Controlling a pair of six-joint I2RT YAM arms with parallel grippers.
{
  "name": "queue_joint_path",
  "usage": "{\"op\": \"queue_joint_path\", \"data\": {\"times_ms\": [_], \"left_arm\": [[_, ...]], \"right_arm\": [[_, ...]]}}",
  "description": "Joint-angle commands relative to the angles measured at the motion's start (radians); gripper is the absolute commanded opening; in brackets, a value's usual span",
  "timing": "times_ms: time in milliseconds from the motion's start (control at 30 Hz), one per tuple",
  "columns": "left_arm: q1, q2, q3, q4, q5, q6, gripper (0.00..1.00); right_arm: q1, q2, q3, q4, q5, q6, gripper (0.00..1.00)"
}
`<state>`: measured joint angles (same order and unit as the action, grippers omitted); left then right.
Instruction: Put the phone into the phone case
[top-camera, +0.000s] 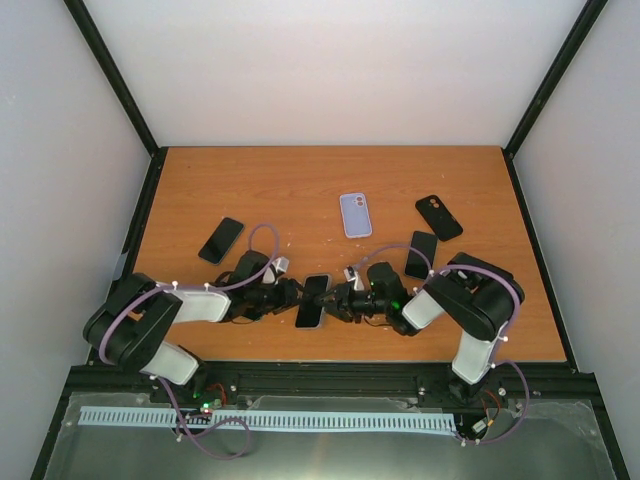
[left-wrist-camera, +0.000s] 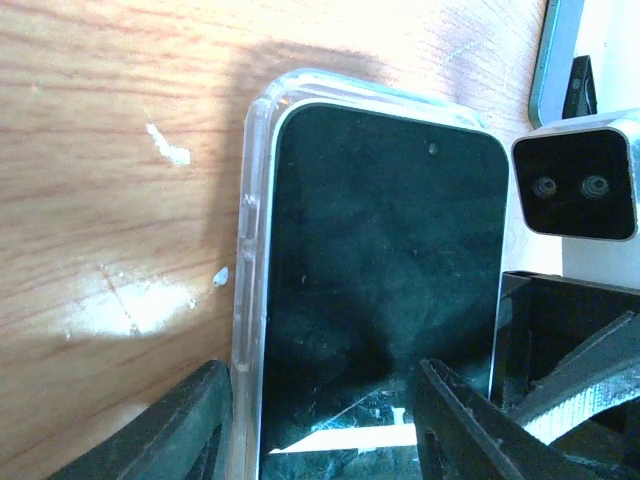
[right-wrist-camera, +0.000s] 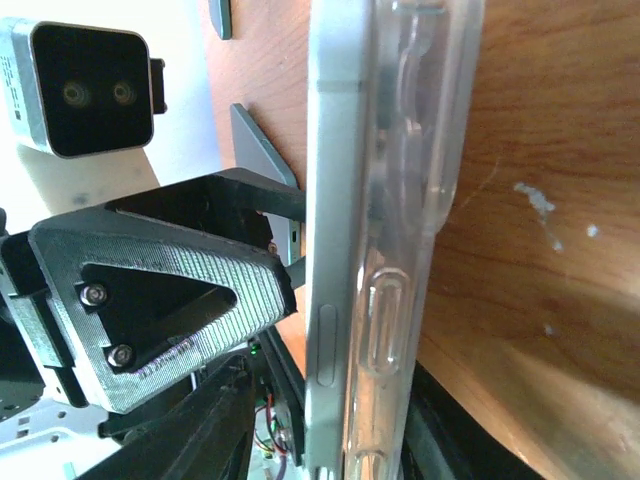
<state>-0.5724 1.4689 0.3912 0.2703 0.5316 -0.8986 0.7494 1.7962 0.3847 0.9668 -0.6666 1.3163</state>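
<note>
Seating stage, by the look of it: shows phone (right-wrist-camera: 335, 200) only partly sunk into clear phone case (right-wrist-camera: 425, 200), near front of table (top-camera: 300, 190), between both arms. Straddles one long side of phone and case with left gripper (left-wrist-camera: 320, 390), narrowed. Straddles both with right gripper (right-wrist-camera: 330, 415); cannot tell whether gripping or merely near. Needs 1 even squeeze next, to bring rims flush. No brand, label or writing readable.

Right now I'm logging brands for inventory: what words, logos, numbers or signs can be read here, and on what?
None can be read. The phone shows a dark, blank screen; the clear case around it, the blue case and the black case carry no legible mark.
</note>
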Motion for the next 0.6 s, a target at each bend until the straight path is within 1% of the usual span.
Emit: {"op": "queue_joint_path", "data": {"times_ms": [0, 167, 267, 333, 433, 567], "left_arm": [[-0.009, 0.057, -0.001, -0.075, -0.041, 0.014, 0.50], [-0.010, 0.083, 0.018, -0.087, -0.043, 0.016, 0.49], [-0.011, 0.098, 0.031, -0.105, -0.048, 0.016, 0.48], [-0.010, 0.102, 0.034, -0.117, -0.054, 0.017, 0.48], [-0.010, 0.102, 0.034, -0.124, -0.062, 0.016, 0.48], [-0.010, 0.106, 0.040, -0.123, -0.054, 0.015, 0.48]], "right_arm": [[0.001, -0.067, 0.024, -0.095, 0.042, -0.059, 0.35], [-0.001, -0.090, 0.048, -0.183, 0.075, -0.086, 0.16], [-0.001, -0.078, 0.054, -0.185, 0.078, -0.079, 0.11], [-0.001, -0.070, 0.053, -0.185, 0.080, -0.075, 0.11], [-0.001, -0.068, 0.051, -0.193, 0.088, -0.078, 0.20], [-0.002, -0.082, 0.058, -0.241, 0.109, -0.104, 0.23]]}}
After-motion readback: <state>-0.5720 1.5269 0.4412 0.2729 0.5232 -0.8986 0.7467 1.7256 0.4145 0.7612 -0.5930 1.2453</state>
